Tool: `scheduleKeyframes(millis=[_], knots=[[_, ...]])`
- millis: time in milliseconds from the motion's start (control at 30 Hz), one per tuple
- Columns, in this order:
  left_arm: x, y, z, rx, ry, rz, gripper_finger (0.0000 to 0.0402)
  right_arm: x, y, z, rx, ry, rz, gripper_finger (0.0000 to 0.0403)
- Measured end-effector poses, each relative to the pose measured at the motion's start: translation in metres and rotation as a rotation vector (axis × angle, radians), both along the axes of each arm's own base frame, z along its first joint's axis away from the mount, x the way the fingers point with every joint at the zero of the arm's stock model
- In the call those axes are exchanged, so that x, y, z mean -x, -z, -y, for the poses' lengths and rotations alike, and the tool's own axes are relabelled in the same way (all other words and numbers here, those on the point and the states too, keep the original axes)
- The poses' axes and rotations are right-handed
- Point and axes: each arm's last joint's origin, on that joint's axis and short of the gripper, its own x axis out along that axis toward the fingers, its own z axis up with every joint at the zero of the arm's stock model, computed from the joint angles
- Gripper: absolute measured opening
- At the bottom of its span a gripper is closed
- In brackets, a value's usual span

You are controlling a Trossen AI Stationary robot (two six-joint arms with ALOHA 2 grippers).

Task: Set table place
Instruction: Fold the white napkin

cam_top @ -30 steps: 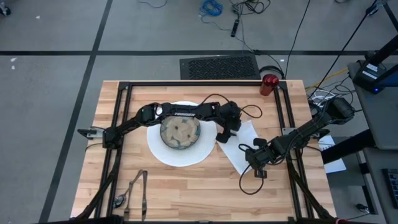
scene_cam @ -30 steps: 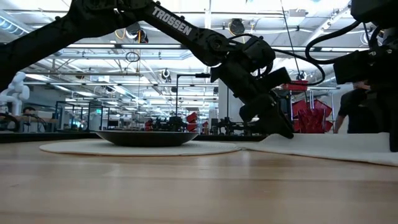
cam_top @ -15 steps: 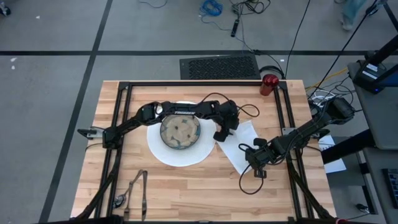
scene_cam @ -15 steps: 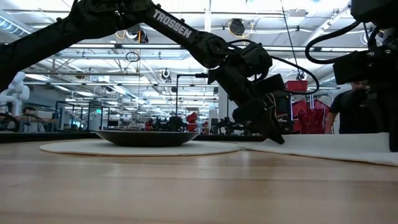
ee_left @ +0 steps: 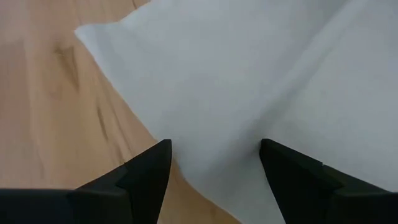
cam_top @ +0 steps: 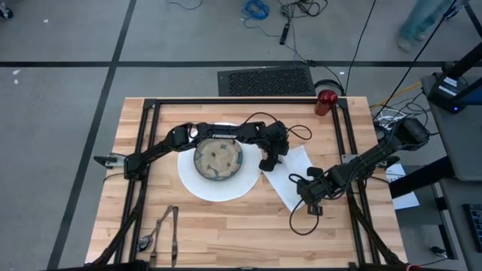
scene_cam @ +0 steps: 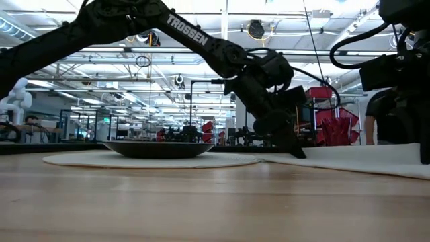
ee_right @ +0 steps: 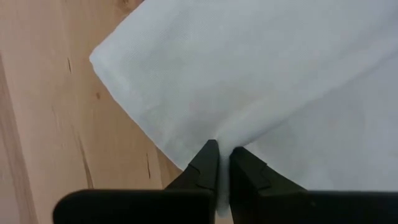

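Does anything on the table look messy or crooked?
Yes. The white napkin lies slanted beside the plate, not squared to it. The right gripper pinches one edge; the open left gripper straddles another.

- High view: even, bright overhead light; soft, short shadows under the arms on the bench.
- Low view: near bench surface blurred; ceiling lamps glare; arms backlit, dark.
- Wrist views: bright, soft focus.

Open left pincer straddles the white napkin's edge over the table.
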Motion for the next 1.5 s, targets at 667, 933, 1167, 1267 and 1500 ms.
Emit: scheduleKeyframes(millis=[667, 933, 1167, 1267, 1500], knots=[[-0.002, -0.001, -0.002, -0.010, -0.025, 0.022, 0.0117, 0.000, 0.000, 0.000, 0.004, 0.026, 0.005, 0.0000], [-0.003, -0.006, -0.003, -0.019, -0.033, 0.028, 0.0050, -0.006, -0.015, 0.002, 0.029, 0.165, -0.010, 0.0000], [-0.007, -0.041, -0.016, -0.015, -0.074, 0.085, 0.0011, -0.009, -0.045, 0.002, 0.111, 0.232, -0.053, 0.0000], [-0.006, -0.057, -0.017, -0.018, -0.079, 0.116, 0.0003, -0.012, -0.057, 0.001, 0.126, 0.243, -0.048, 0.0000], [0.015, -0.112, -0.015, -0.002, -0.063, 0.113, 0.0001, -0.017, -0.091, -0.002, 0.148, 0.265, -0.026, 0.0000]])
